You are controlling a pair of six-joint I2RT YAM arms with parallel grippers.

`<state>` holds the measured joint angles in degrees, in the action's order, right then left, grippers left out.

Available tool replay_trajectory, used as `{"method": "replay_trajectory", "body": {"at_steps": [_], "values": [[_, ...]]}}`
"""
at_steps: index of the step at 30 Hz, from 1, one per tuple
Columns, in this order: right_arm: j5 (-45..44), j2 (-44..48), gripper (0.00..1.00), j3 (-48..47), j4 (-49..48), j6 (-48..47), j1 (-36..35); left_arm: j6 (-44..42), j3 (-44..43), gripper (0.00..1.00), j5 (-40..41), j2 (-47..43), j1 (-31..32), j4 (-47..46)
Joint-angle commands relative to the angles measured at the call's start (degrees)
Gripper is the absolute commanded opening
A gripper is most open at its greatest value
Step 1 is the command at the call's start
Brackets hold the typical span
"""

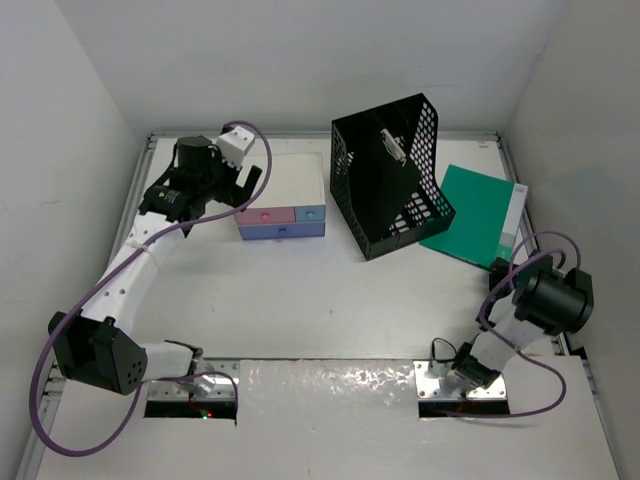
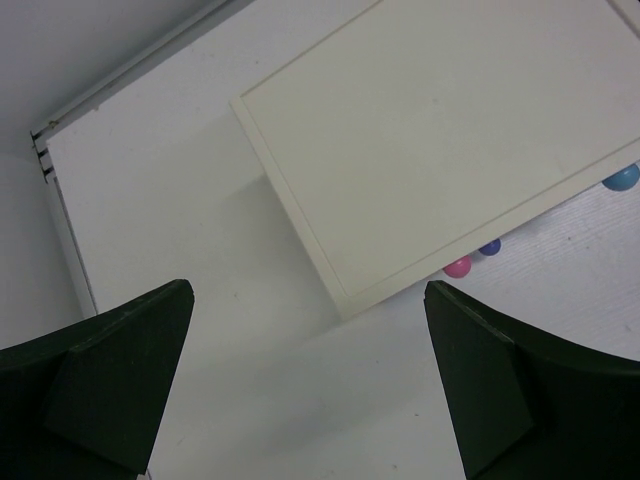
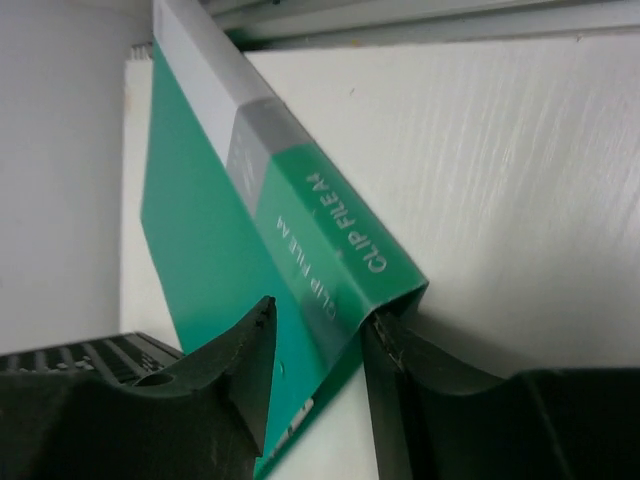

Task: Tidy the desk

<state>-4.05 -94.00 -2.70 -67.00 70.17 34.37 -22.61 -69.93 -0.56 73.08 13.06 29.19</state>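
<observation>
The desk is a white tabletop with thin metal rails. A green clip file lies flat at the right, beside the black rack. My right gripper is at the file's near corner; in the right wrist view the right gripper is part open around the green clip file, one finger on the cover and the other against the spine edge. My left gripper hovers at the left end of the drawer box. The left wrist view has the left gripper open over bare desk, nothing between its fingers.
A black mesh magazine rack stands at the back centre with a clip inside it. The cream-topped drawer box has pink and blue knobs. White walls close in on three sides.
</observation>
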Motion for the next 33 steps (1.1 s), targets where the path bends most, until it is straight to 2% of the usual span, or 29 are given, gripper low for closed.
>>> {"method": "replay_trajectory", "body": {"at_steps": [1, 5, 8, 9, 13, 14, 17, 18, 20, 23, 27, 32, 33], "values": [[3.9, -7.8, 0.39, 6.6, -20.9, 2.9, 2.4, 1.7, -3.5, 1.0, 2.3, -1.9, -0.6, -2.2], [6.1, -17.5, 0.38, 6.4, -29.6, 3.3, 4.3, 1.9, -4.5, 1.0, 3.5, -1.9, -0.6, -2.3], [7.4, -18.5, 0.36, 4.8, -29.9, 2.4, 4.4, 1.6, -4.8, 0.99, 4.1, -1.8, -0.6, -2.1], [7.7, -18.1, 0.36, 4.5, -29.9, 1.8, 4.4, 1.5, -4.7, 1.0, 4.2, -1.8, -0.5, -2.1], [6.5, -11.8, 0.22, 6.3, -29.3, -3.0, 4.4, 1.3, -4.0, 1.0, 4.9, -1.7, -0.5, -2.7], [5.5, -9.9, 0.14, 6.6, -27.9, -5.5, 4.3, 1.3, -4.1, 1.0, 4.6, -1.7, -0.6, -3.0], [4.8, -2.6, 0.08, 5.4, -20.4, -8.8, 4.1, 2.7, -6.4, 0.99, 3.5, -0.6, -0.5, -1.9], [4.9, -2.6, 0.08, 5.3, -20.6, -8.7, 4.0, 3.0, -7.1, 1.0, 3.0, -0.4, -0.5, -1.4], [7.5, -4.3, 0.05, 5.2, -27.0, -7.3, 4.1, 3.6, -7.2, 1.0, 1.8, -0.4, -0.5, -1.5], [11.8, -8.6, 0.04, 2.9, -30.0, -6.1, 4.1, 3.5, -5.4, 1.0, 0.8, -0.4, -0.5, -3.0], [11.8, -12.6, 0.07, 0.0, -30.0, -5.0, 4.1, 2.4, -4.7, 1.0, 0.8, 1.7, -0.5, -3.9], [16.1, -11.0, 0.1, -2.0, -30.0, -11.3, 4.0, -0.8, -3.7, 0.99, 0.8, 4.1, -0.5, -4.3], [16.4, -10.2, 0.15, -1.7, -29.9, -13.3, 4.0, -1.6, -4.0, 1.0, -0.6, 4.5, -0.5, -3.9]]}}
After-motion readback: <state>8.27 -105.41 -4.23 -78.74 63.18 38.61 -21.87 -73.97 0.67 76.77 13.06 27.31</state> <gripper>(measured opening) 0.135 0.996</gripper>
